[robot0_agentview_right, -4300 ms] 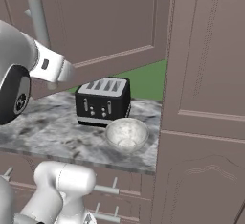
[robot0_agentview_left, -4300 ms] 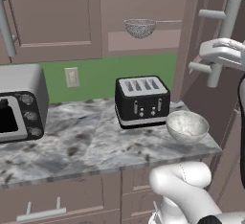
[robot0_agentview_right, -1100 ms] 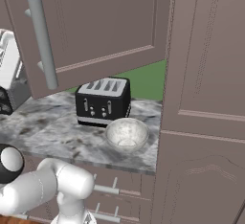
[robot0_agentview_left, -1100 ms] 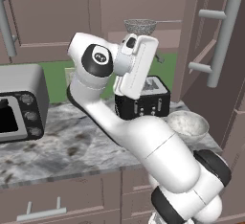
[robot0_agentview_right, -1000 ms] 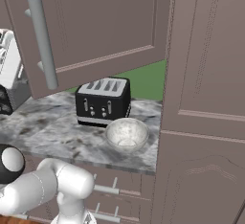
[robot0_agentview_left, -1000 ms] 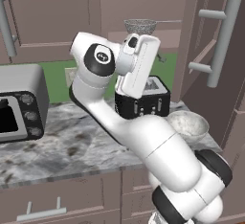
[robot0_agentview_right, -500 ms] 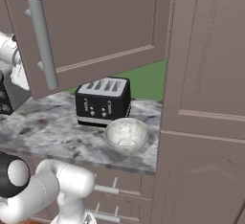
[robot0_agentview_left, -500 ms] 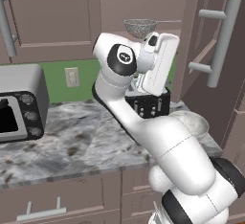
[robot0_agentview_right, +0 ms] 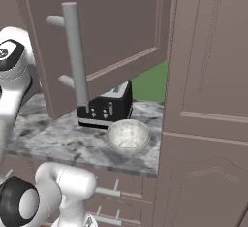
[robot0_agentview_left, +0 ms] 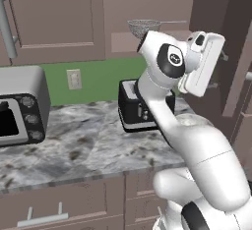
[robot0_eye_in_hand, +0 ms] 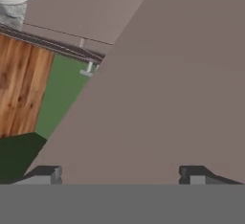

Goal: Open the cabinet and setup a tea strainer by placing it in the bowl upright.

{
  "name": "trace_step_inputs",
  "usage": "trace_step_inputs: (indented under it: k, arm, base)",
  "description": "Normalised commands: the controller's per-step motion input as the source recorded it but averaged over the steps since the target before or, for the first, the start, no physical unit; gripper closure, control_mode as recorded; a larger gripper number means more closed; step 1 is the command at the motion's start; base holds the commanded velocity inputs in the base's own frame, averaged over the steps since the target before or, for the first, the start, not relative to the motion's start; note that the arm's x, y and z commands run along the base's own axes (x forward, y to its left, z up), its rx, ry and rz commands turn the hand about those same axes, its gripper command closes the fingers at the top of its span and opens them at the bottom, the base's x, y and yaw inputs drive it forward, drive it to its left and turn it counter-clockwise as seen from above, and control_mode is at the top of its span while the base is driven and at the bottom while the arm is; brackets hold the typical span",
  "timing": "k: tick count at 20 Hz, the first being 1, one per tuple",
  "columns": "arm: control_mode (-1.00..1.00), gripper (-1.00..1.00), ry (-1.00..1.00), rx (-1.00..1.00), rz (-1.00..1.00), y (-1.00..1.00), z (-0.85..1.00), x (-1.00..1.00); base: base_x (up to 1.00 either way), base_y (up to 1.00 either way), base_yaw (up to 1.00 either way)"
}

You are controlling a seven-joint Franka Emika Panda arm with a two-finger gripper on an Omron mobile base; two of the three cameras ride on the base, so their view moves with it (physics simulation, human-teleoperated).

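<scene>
We see the cabinet [robot0_agentview_right: 111,32] door swung open, hiding the shelf in the right base view. Marble counter [robot0_agentview_left: 83,140] carries the toaster [robot0_agentview_left: 132,107], half behind the arm. Bowl [robot0_agentview_right: 128,136] at 5 o'clock of the toaster. Tea strainer [robot0_agentview_left: 144,26] on the shelf, 12 o'clock. Gripper [robot0_eye_in_hand: 119,174] jaws wide apart, empty.

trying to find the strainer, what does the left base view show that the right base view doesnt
Left base view: the strainer on the open cabinet's shelf, a microwave and a wall outlet.

Right base view: the bowl in full on the counter, and the cabinet door swung out with its bar handle.

Both: the black toaster and the marble counter.
</scene>
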Motion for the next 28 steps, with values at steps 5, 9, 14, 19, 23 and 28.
trace_step_inputs:
  k: [5, 9, 14, 19, 23, 28]
  arm:
    - [-1.0, -1.0, 0.01, 0.14, 0.05, -0.82, 0.12, -0.21]
    - [-1.0, -1.0, 0.03, 0.18, 0.09, -0.58, 0.0, 0.0]
    - [-1.0, -1.0, 0.01, 0.14, 0.06, -0.35, 0.0, 0.0]
    - [-1.0, -1.0, 0.0, 0.11, 0.0, 0.03, 0.0, 0.0]
    - [-1.0, -1.0, 0.0, 0.07, 0.0, 0.42, 0.0, 0.03]
    - [-1.0, -1.0, -0.04, 0.13, 0.03, 0.72, 0.0, 0.26]
  base:
    - [0.0, 0.0, 0.0]
    - [0.0, 0.0, 0.0]
    - [0.0, 0.0, 0.0]
    - [0.0, 0.0, 0.0]
    - [0.0, 0.0, 0.0]
    - [0.0, 0.0, 0.0]
